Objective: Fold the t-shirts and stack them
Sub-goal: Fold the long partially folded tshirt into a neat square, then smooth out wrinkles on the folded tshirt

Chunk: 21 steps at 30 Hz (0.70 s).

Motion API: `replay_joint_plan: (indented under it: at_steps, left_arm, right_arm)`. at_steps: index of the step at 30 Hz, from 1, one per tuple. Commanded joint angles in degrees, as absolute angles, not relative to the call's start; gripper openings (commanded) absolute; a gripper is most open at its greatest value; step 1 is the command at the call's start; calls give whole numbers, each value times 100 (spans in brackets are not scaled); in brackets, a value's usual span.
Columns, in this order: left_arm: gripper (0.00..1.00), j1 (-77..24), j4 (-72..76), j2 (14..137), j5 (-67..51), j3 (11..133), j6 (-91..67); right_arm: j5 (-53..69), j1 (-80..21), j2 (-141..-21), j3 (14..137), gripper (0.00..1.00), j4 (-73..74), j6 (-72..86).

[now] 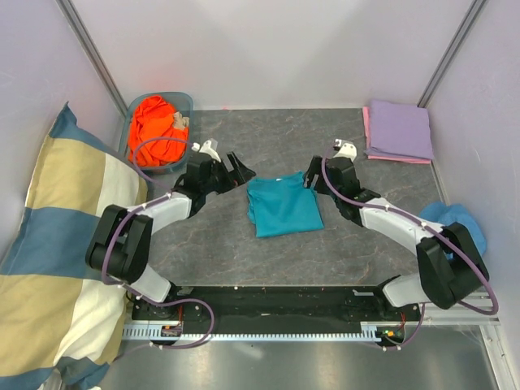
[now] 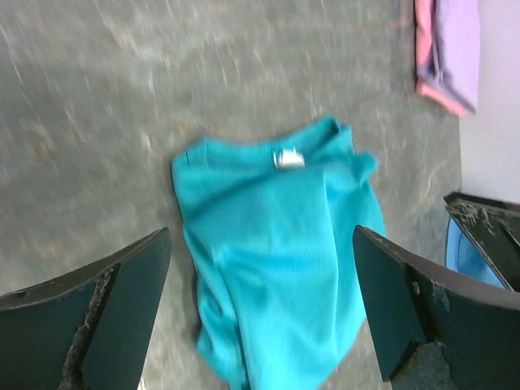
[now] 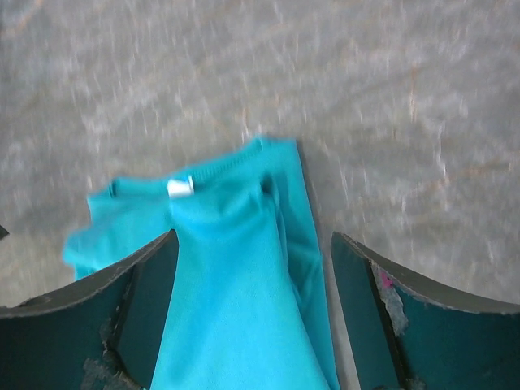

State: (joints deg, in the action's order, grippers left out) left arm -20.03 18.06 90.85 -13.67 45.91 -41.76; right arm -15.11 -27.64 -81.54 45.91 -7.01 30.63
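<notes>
A teal t-shirt [image 1: 283, 205] lies folded in a rough rectangle at the middle of the grey table. My left gripper [image 1: 240, 171] hovers just off its upper left corner, jaws wide open. The left wrist view has the teal t-shirt [image 2: 268, 219] spread under the left gripper [image 2: 264, 301], clear of both fingers. My right gripper [image 1: 312, 180] is at the shirt's upper right corner. It stands open in the right wrist view [image 3: 252, 301], and teal cloth [image 3: 227, 244] with a white label fills the gap. An orange t-shirt [image 1: 156, 128] lies bunched in a basket. A lavender t-shirt [image 1: 399, 128] lies folded on a pink one [image 1: 367, 138].
The blue basket [image 1: 188, 101] stands at the back left. A big checked pillow [image 1: 53, 244] leans along the left wall. A blue hat [image 1: 457, 219] lies at the right edge by the right arm. Walls close in the back and both sides.
</notes>
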Motion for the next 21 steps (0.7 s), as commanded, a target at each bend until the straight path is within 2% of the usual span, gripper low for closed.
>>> replay_joint_plan:
  at_steps: [1,11,15,16,18,20,21]
  left_arm:
    - [100,-2258,1749,8649,-1213,4010,-4122]
    - [100,-2540,2487,8780,-1072,3138,-4192]
    - [91,-2654,2724,8850,-1107,2962,-4210]
    - [83,-2689,2751,8859,-1142,2953,-4210]
    - [73,-2716,2804,8886,-1143,2910,-4201]
    - [49,-2751,2900,8921,-1134,2865,-4175]
    - [28,-2751,2909,8938,-1142,2830,-4175]
  right_arm:
    - [-1003,-2795,-7569,4150,83,-501,3278]
    - [-483,-2988,-6900,3411,81,-378,3533]
    - [-483,-3023,-6698,3217,79,-299,3586]
    - [-475,-3032,-6680,3191,78,-273,3603]
    - [-475,-3058,-6636,3103,77,-272,3647]
    - [-466,-3067,-6609,3050,76,-272,3682]
    - [-475,-3059,-6583,3015,76,-264,3700]
